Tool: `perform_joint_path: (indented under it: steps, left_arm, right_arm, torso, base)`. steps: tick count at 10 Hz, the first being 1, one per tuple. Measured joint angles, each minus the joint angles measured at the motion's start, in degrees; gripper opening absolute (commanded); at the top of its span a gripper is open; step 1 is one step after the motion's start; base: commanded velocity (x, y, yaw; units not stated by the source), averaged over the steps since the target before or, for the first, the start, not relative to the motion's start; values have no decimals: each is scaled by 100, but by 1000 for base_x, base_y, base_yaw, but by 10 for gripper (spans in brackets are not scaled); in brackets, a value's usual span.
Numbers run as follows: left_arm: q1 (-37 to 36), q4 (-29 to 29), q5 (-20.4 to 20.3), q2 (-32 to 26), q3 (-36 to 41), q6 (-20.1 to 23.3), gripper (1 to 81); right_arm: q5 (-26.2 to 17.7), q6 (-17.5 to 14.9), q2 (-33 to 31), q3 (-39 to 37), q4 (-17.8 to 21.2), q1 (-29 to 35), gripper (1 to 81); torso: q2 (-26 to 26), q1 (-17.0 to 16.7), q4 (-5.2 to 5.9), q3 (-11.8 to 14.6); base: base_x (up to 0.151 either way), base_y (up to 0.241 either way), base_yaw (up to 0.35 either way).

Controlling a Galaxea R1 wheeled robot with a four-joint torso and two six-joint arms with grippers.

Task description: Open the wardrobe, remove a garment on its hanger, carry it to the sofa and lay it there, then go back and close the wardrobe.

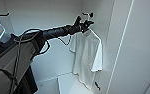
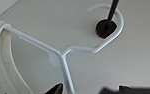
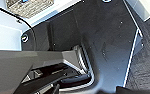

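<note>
In the head view, the wardrobe (image 1: 53, 15) is open and white inside. 1 white T-shirt (image 1: 87, 58) hangs on 1 white hanger (image 1: 96, 33). The hanger's hook sits on 1 black peg (image 1: 90, 14) high on the back wall. The left gripper (image 1: 85, 25) reaches up to the hanger, right by the shirt's neck. It is not gripping. 1 black T-shirt (image 1: 2, 46) hangs at the far left.

In the left wrist view, the hanger (image 2: 63, 53) is close, with its hook around the peg (image 2: 106, 28). 2 dark fingertips (image 2: 55, 89) sit on either side of the hanger's thin bar, apart, not squeezing it. The shirt's collar (image 2: 1, 57) curves beside it.

In the right wrist view, I see dark robot parts and dark floor (image 3: 148, 62). That gripper is open.
</note>
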Motion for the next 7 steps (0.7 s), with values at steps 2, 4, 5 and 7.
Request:
perform_joint_path:
  steps: [2, 4, 5, 7]
  left_arm:
    - [260, 20, 122, -24, 13, -2, 811]
    - [199, 30, 116, -84, -33, 0, 811]
    - [179, 51, 87, -57, -113, 0, 811]
    - [179, 116, 77, 188, -300, -2, 811]
  right_arm:
    - [0, 1, 9, 0, 0, 2, 811]
    - [-2, 0, 55, 0, 0, 2, 811]
    - [-2, 0, 61, -2, 0, 2, 811]
    - [-2, 0, 46, -13, 0, 0, 811]
  torso:
    - [0, 2, 0, 0]
    - [0, 2, 0, 0]
    - [0, 2, 0, 0]
    - [2, 2, 0, 0]
  base:
    - [0, 0, 0]
    - [0, 0, 0]
    - [0, 0, 0]
    - [0, 0, 0]
